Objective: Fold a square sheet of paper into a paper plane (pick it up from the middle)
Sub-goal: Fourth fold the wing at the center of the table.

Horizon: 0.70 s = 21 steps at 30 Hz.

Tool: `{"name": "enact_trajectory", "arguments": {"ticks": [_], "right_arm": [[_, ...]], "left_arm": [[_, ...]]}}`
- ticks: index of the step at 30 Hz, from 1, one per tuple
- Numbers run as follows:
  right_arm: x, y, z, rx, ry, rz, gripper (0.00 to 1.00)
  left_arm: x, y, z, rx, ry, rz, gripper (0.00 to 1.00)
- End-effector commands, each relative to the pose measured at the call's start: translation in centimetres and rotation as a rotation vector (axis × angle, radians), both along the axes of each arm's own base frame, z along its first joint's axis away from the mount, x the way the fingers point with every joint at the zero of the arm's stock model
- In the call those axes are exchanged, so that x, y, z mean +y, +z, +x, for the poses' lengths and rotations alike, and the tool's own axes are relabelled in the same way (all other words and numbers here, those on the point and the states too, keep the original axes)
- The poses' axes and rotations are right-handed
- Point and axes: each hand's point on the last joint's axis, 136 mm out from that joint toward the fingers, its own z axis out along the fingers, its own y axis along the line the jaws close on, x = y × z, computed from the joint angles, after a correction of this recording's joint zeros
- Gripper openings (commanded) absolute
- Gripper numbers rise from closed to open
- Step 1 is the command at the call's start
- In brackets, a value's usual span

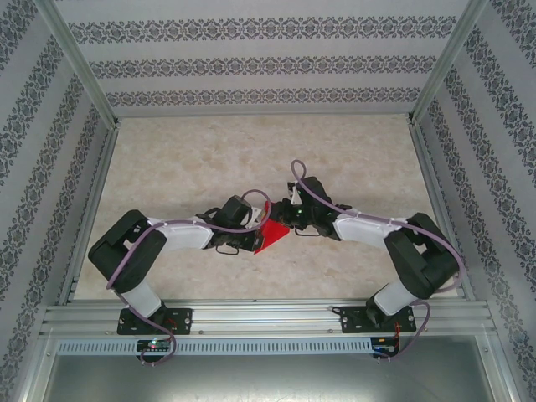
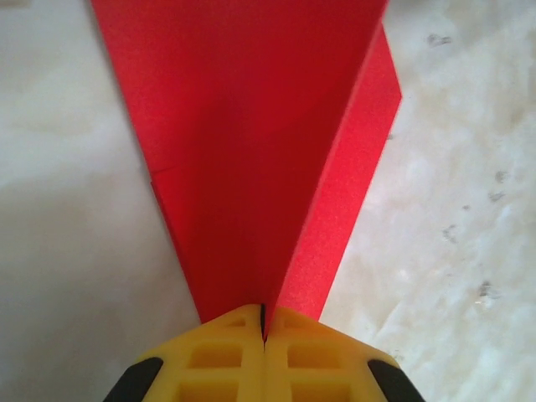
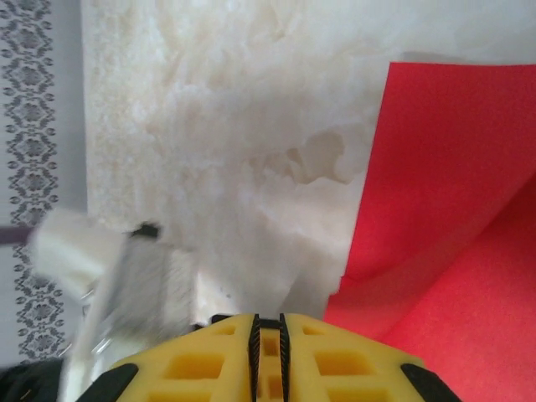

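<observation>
Enclosure: patterned walls [image 1: 251,63] and metal frame posts [image 1: 79,63] close in a pale marbled table [image 1: 209,159] on three sides, with a metal rail [image 1: 268,316] along the near edge.
Inside it: two arms reach in from the rail and meet near the table's middle over one piece of folded red paper [image 1: 270,236].
Paper: bright red and plain, narrowing to a point, with one flap [image 2: 352,167] standing up along its right side in the left wrist view.
Left gripper [image 2: 264,311]: yellow fingers pressed together, pinching the narrow point of the red paper.
Right gripper [image 3: 268,322]: fingers a narrow slit apart with nothing between them. The red paper lies below them, on the side toward the rail.
Edges: the paper sits well away from every wall and from the rail.
Open room: bare table stretches behind the grippers to the back wall and out to both sides.
</observation>
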Motion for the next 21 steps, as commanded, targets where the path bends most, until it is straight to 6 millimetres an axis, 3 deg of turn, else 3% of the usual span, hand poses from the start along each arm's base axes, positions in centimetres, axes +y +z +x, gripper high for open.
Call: {"name": "enact_trajectory", "arguments": {"ticks": [1,8,13,21], "right_arm": [[-1.5,-0.1,-0.8,-0.026,0.002,-0.057,0.18],[-1.7,-1.9,-1.2,0.023,-0.006,-0.067,0.16],[-0.1,-1.9,-0.5,0.034,0.023,-0.013,0.13],[1.3,-3.6,1.2,0.078,0.014,0.012,0.12]], "left_arm": [[-0.4,-1.1,-1.0,0.128,0.017,-0.082,0.0],[0.6,-1.2,-0.2,0.155,0.102,-0.108,0.0],[1.0,-1.6,-0.4,0.19,0.137,-0.113,0.0],[1.4,-1.9,-0.4,0.217,0.169,-0.103,0.0]]}}
